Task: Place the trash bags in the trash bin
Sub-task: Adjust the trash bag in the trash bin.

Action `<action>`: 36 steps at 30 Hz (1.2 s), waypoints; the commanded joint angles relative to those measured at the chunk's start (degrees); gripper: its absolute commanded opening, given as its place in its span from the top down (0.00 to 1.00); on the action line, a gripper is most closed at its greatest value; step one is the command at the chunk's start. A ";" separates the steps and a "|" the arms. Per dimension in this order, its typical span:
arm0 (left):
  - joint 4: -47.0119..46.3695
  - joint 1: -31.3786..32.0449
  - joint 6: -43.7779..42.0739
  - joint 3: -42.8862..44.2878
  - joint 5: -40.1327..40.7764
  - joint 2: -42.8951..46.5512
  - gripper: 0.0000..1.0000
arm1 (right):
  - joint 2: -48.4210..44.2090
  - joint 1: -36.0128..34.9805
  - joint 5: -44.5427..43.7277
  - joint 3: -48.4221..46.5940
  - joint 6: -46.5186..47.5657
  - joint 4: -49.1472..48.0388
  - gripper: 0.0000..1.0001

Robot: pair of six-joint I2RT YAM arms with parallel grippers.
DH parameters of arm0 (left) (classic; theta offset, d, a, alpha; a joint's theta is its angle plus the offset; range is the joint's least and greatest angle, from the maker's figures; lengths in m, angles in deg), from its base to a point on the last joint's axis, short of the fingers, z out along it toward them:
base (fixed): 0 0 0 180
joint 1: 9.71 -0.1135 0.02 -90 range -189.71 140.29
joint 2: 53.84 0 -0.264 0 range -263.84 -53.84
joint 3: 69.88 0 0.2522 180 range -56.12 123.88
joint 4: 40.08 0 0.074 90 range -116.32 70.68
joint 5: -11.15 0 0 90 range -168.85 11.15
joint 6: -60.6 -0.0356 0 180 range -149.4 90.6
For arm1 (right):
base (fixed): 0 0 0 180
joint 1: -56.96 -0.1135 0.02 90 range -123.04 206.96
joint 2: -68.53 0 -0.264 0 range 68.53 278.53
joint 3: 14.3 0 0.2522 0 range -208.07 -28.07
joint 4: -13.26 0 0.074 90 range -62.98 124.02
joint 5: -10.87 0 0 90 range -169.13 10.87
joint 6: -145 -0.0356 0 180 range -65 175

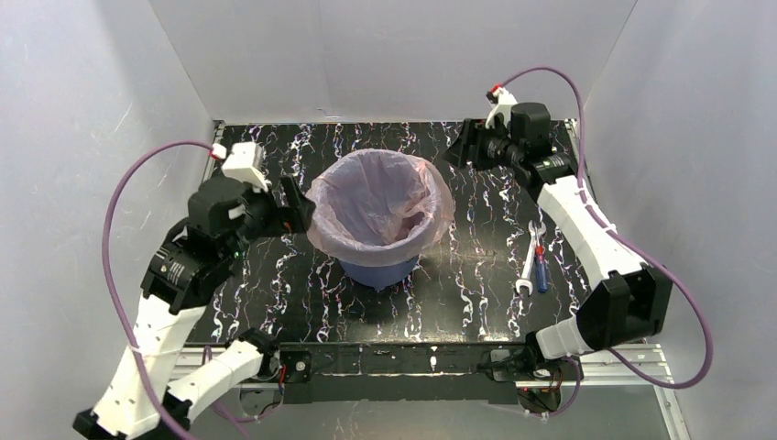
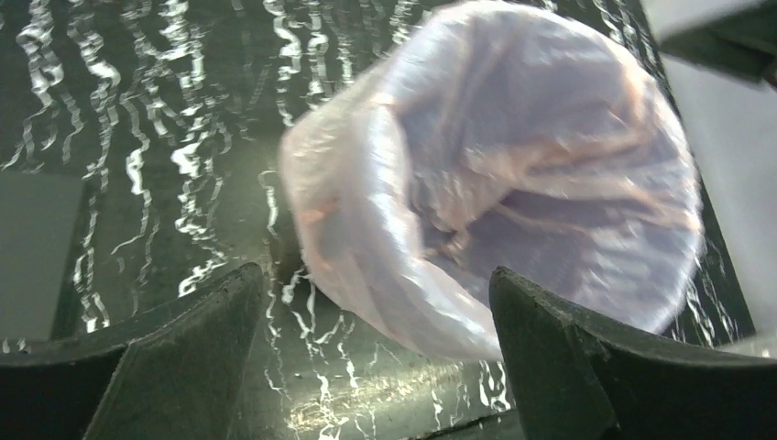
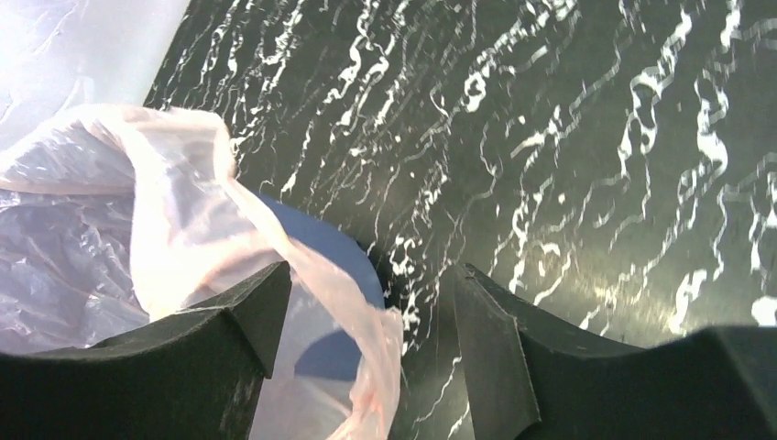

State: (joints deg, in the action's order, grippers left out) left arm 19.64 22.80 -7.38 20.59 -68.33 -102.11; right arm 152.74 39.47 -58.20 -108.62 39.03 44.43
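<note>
The trash bin is a blue bucket standing mid-table. The pale-pink trash bag lines it, its film folded out over the rim all round. Just left of the rim is my left gripper, and its wrist view shows the left gripper open, the bag lying beyond its fingers. My right gripper hovers off the bin's far right. Seen from its wrist, the right gripper is open. A loose bag edge hangs over the blue bin wall in the gap, not pinched.
A silver wrench and a small blue-and-red tool lie on the black marbled table to the right of the bin. White walls close in the back and both sides.
</note>
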 commanded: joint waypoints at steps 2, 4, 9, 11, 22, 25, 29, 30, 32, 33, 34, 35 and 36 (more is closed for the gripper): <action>-2.37 -17.77 1.32 -2.91 -14.82 -0.19 0.11 | -9.26 0.86 -5.04 7.84 -7.77 -5.39 0.30; -4.14 -23.58 2.57 -5.14 -22.60 -1.37 0.12 | -11.52 0.88 -5.25 10.08 -9.73 -5.54 0.33; -10.86 -29.26 6.08 -10.71 -33.60 -3.97 0.15 | -14.87 0.95 -3.59 13.97 -12.78 -6.57 0.35; -13.68 -30.35 7.19 -12.76 -36.03 -4.31 0.14 | -14.39 1.02 -2.74 14.36 -12.96 -6.26 0.36; -19.49 -32.25 9.28 -21.63 -40.08 -7.59 0.18 | -4.51 1.24 10.88 12.79 -16.10 -9.01 0.27; -22.55 -32.25 10.64 -24.61 -41.31 -7.08 0.18 | -1.05 1.24 17.27 12.14 -16.06 -9.96 0.25; -23.52 -32.25 11.31 -25.91 -39.27 -4.46 0.19 | 0.08 1.16 18.45 11.89 -14.29 -7.55 0.26; -23.37 -32.25 11.12 -25.82 -38.95 -4.45 0.18 | -0.25 1.15 18.23 12.44 -14.18 -7.83 0.26; -22.01 -32.25 9.98 -24.94 -38.86 -6.47 0.20 | -0.48 1.21 18.63 13.30 -14.10 -8.69 0.33; -21.57 -32.25 9.68 -24.61 -39.02 -7.56 0.23 | -0.50 1.18 19.06 13.39 -14.20 -8.72 0.35; -22.07 -32.25 9.67 -24.82 -39.21 -8.26 0.26 | -0.39 1.22 19.21 13.33 -14.31 -8.57 0.38; -23.27 -32.25 9.89 -25.45 -39.36 -8.73 0.30 | -0.44 1.22 19.21 13.45 -14.34 -8.61 0.44; -24.02 -32.25 9.96 -25.80 -39.59 -9.24 0.34 | -0.39 1.17 19.23 13.53 -14.43 -8.70 0.48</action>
State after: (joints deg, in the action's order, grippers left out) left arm -2.59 -9.27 3.17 -4.96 -106.69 -109.26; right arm 153.57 40.49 -41.48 -94.91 24.06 37.50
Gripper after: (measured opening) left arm 0.725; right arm 0.601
